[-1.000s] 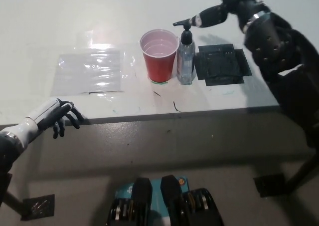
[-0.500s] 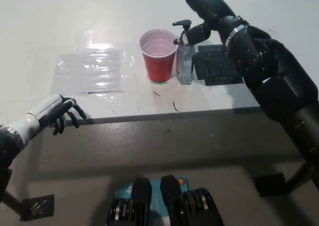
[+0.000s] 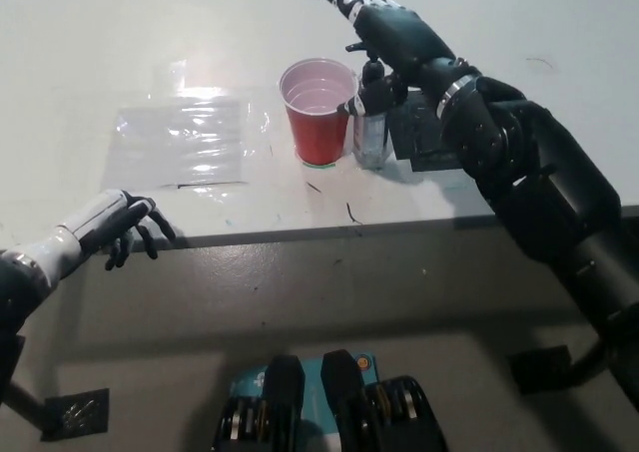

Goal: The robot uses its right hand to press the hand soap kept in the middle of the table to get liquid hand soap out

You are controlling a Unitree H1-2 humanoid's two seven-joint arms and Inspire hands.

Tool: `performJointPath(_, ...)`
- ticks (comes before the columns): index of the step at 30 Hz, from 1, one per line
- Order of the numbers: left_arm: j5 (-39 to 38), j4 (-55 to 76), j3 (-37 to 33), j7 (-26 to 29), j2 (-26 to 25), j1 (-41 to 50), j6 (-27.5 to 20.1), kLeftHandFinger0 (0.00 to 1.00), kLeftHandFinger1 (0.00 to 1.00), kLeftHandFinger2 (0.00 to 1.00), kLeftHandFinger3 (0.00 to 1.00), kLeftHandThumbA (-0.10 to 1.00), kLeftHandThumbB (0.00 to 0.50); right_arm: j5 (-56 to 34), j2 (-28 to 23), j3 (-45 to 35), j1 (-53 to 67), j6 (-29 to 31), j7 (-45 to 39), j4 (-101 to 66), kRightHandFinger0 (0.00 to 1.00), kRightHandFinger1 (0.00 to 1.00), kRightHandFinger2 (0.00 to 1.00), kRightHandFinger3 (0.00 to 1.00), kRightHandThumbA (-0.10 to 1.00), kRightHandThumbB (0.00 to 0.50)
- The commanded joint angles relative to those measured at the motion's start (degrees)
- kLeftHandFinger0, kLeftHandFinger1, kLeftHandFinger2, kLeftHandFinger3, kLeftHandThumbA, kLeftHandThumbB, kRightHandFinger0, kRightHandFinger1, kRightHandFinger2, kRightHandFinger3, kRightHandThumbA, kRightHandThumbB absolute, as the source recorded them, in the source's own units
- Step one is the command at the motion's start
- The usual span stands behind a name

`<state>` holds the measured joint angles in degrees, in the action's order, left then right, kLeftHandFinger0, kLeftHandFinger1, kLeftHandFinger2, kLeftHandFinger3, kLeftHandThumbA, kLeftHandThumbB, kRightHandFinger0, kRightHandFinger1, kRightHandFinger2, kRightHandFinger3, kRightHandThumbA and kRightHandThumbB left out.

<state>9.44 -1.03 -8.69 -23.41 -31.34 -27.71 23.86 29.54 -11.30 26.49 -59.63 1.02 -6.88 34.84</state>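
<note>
Since 1 second ago your right hand (image 3: pixel 384 28) has swung in over the soap bottle (image 3: pixel 372 123), fingers spread, palm above its pump; the bottle stands mid-table (image 3: pixel 80 63) beside the red cup (image 3: pixel 319 113), spout toward it. Left hand (image 3: pixel 110 227) rests, loosely curled and empty, at the table edge.

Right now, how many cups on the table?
1: a red plastic cup mid-table, immediately left of the soap pump bottle. The right hand hides little behind it.

head cam, steep down, over table (image 3: pixel 120 33)
</note>
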Motion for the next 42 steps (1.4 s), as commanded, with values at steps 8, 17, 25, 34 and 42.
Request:
performJointPath(8,1.3,0.6,-0.4,-1.7,-2.6,-3.3,-1.1,0.19,0.12,0.3,0.63,1.0,0.299,3.1,-1.6,0.7,0.5,2.8,0.1,-1.0,1.0,1.0,1.0,1.0,1.0,0.302)
performJointPath(17,1.4,1.0,-0.3,-2.7,-2.6,-3.9,-0.6,0.19,0.12,0.3,0.62,1.0,0.322,7.1,-3.1,4.3,2.5,0.5,-3.6,-1.9,1.0,1.0,1.0,1.0,1.0,0.377)
performJointPath(25,2.5,1.3,-0.9,-3.6,-3.0,-4.7,-0.6,0.15,0.12,0.33,0.63,1.0,0.331,9.0,-4.2,5.6,3.3,0.6,-3.9,-2.1,1.0,1.0,1.0,1.0,1.0,0.34)
performJointPath(34,2.3,1.0,-0.3,-4.2,-3.1,-5.7,-1.3,0.16,0.1,0.34,0.63,1.0,0.317,11.9,-3.6,7.8,2.8,0.9,-4.7,0.7,1.0,1.0,1.0,1.0,1.0,0.342)
performJointPath(42,3.0,1.1,-0.7,-4.3,-3.4,-6.5,-1.4,0.12,0.1,0.39,0.63,1.0,0.314,10.7,-2.8,7.3,4.8,1.3,-4.4,1.3,1.0,1.0,1.0,1.0,1.0,0.361)
